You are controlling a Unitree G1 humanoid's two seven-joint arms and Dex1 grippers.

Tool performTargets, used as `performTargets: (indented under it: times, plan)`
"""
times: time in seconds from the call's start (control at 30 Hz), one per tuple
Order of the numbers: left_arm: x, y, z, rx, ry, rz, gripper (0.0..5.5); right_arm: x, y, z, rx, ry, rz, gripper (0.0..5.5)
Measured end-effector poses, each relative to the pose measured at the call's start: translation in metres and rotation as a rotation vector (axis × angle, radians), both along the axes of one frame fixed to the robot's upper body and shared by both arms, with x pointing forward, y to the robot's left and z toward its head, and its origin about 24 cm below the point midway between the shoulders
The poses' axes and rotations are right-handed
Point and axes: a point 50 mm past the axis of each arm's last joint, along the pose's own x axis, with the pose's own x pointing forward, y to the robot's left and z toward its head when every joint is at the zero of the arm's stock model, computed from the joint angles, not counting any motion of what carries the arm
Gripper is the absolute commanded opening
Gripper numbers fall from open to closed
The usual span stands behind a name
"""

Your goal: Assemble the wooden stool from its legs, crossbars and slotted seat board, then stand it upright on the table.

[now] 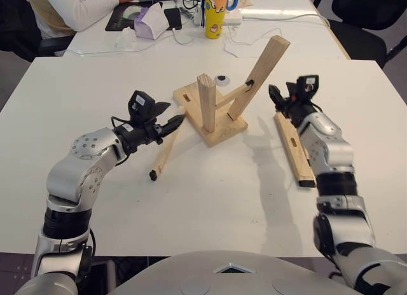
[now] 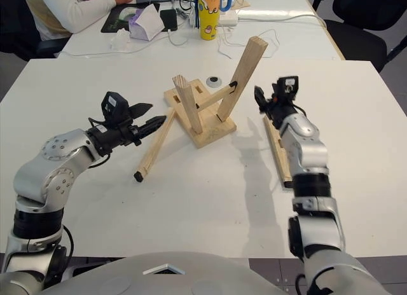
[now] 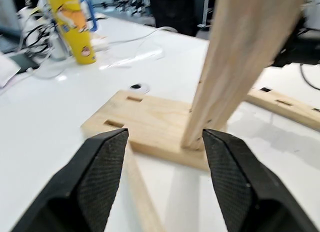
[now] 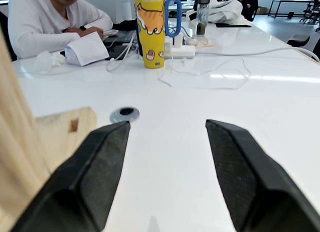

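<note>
On white table (image 1: 210, 199), seat board (image 1: 222, 131); left tool (image 1: 173, 114), right tool (image 1: 284, 95) agape, empty (cluttered desk (image 1: 299, 34) behind).

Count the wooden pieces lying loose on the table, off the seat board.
2. A thin stick lies left of the seat board, by the left gripper. A slotted leg lies on the board's right, by the right gripper. None seems hidden.

- The upright leg (image 3: 240, 67) nearest the left wrist camera is blurred, and the frame edge cuts off its upper end.
- The loose leg (image 1: 294, 149), right of centre in the left eye view, is partly covered by the right arm (image 1: 324, 142).
- The slim crossbar (image 3: 142, 202) runs out of frame.
</note>
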Motion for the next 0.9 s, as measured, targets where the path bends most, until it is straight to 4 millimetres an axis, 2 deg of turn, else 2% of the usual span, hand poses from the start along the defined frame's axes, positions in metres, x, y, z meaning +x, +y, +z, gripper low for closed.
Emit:
performTargets:
  times: [0.07, 0.13, 0.23, 0.3, 0.37, 0.53, 0.7, 0.8, 0.9]
  plan:
    - [0.007, -0.005, -0.006, 0.005, 0.007, 0.069, 2.75, 0.015, 0.009, 0.011, 0.001, -0.045, -0.011, 2.83]
    - [0.012, -0.017, -0.011, -0.007, 0.011, 0.1, 2.75, 0.024, 0.008, 0.016, 0.003, -0.068, -0.029, 2.83]
    - [0.018, -0.046, -0.015, -0.058, -0.008, 0.14, 2.75, 0.03, -0.004, 0.021, 0.005, -0.086, -0.032, 2.83]
    - [0.022, -0.058, -0.014, -0.086, -0.021, 0.178, 2.75, 0.029, -0.01, 0.022, 0.026, -0.094, 0.001, 2.83]
    - [0.025, -0.066, -0.013, -0.102, -0.044, 0.236, 2.75, 0.028, -0.007, 0.024, 0.046, -0.106, 0.097, 2.83]
    - [0.028, -0.072, -0.017, -0.075, -0.063, 0.305, 2.75, 0.015, 0.014, 0.033, 0.111, -0.136, 0.335, 2.83]
    - [0.029, -0.085, -0.019, -0.096, -0.054, 0.291, 2.75, -0.005, 0.038, 0.029, 0.118, -0.098, 0.525, 2.83]
    - [0.033, -0.081, -0.02, -0.095, -0.051, 0.328, 2.75, -0.02, 0.032, 0.018, 0.084, -0.054, 0.514, 2.83]
    - [0.036, -0.078, -0.019, -0.1, -0.054, 0.355, 2.75, -0.033, 0.029, 0.016, 0.067, -0.043, 0.499, 2.83]
